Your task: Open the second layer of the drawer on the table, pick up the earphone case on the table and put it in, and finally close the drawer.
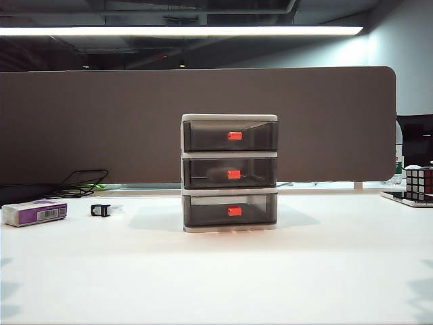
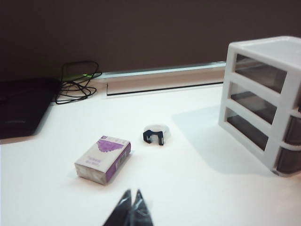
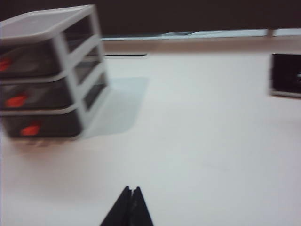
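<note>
My left gripper (image 2: 131, 194) tips pressed together, empty, above table (image 2: 197, 188); white-and-purple box (image 2: 103, 159) at 11 o'clock. My right gripper (image 3: 131, 190) tips together, empty; drawer unit (image 3: 47, 75) at 10 o'clock. All three drawers flush; middle drawer (image 1: 230, 173) shows pale shape inside, likely earphone case.

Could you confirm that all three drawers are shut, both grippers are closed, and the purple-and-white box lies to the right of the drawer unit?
Not quite: the purple-and-white box lies left of the drawer unit, as the exterior view shows. The rest stands: all three drawers are shut, and the left gripper and right gripper are closed, back from the unit.
</note>
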Action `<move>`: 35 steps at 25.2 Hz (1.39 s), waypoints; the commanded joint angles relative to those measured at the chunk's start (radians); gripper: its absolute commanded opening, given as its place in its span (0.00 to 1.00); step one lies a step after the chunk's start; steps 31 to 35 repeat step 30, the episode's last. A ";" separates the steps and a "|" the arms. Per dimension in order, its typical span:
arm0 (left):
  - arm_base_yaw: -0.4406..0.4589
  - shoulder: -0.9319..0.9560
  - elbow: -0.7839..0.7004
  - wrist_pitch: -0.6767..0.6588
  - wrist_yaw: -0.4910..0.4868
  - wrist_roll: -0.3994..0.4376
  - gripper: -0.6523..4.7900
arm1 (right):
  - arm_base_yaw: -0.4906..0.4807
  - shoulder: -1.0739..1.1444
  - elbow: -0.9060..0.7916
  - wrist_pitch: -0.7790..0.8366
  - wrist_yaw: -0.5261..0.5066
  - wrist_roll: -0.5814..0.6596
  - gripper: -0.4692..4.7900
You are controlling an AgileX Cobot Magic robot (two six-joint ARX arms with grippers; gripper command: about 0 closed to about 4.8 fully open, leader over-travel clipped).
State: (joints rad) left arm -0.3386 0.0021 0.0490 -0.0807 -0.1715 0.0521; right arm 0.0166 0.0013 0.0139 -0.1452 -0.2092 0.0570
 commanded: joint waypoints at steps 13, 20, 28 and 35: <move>-0.001 0.000 0.003 -0.001 0.002 0.019 0.11 | 0.002 -0.002 0.006 0.008 0.181 -0.002 0.08; -0.001 0.000 0.003 -0.001 0.000 0.019 0.11 | 0.001 -0.002 0.006 0.008 0.181 -0.002 0.08; -0.001 0.000 0.003 0.000 0.000 0.019 0.11 | 0.001 -0.002 0.006 0.008 0.181 -0.002 0.08; -0.001 0.000 0.003 -0.001 0.000 0.019 0.11 | 0.001 -0.002 0.006 0.008 0.181 -0.002 0.08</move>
